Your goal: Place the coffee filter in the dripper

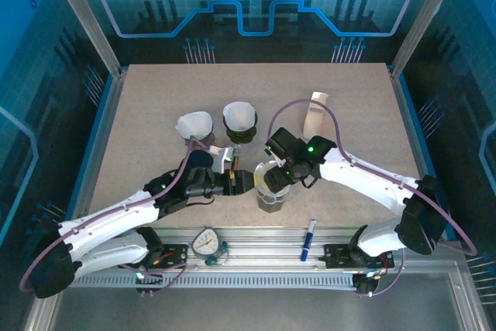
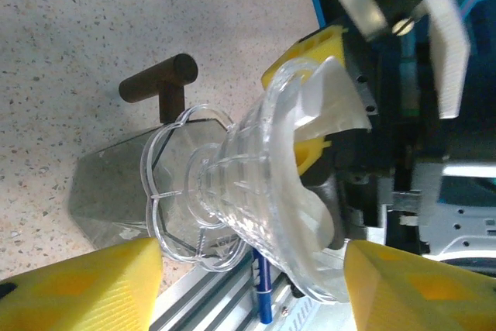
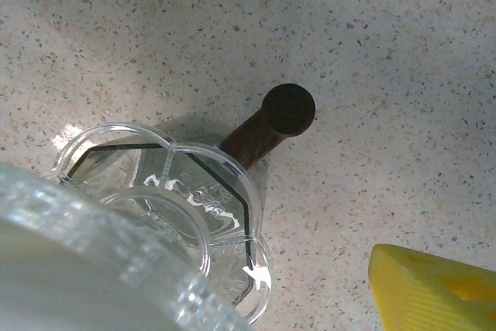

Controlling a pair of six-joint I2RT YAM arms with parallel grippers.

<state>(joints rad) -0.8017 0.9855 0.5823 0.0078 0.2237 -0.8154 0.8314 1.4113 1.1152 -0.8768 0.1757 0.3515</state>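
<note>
The clear plastic dripper (image 2: pixel 248 184) (image 1: pixel 273 178) sits on a glass server (image 2: pixel 108 191) with a dark brown handle (image 3: pixel 271 125). A white coffee filter (image 2: pixel 337 102) lies inside the dripper, one flap sticking up past the rim. My left gripper (image 2: pixel 248 284) (image 1: pixel 246 184) is open, its yellow fingers (image 2: pixel 77 288) standing wide on either side of the dripper's rim. From above, my right gripper (image 1: pixel 279 165) hangs open at the rim. One yellow finger (image 3: pixel 434 288) is outside the dripper and apart from it. Its other tip (image 2: pixel 314 151) is inside, beside the filter.
Behind the dripper stand a white cone (image 1: pixel 194 124) and a filter in a dark holder (image 1: pixel 240 116). A tall white piece (image 1: pixel 316 114) stands at the back right. On the front rail lie a blue pen (image 1: pixel 308 239) (image 2: pixel 262 292) and a round dial (image 1: pixel 207 243).
</note>
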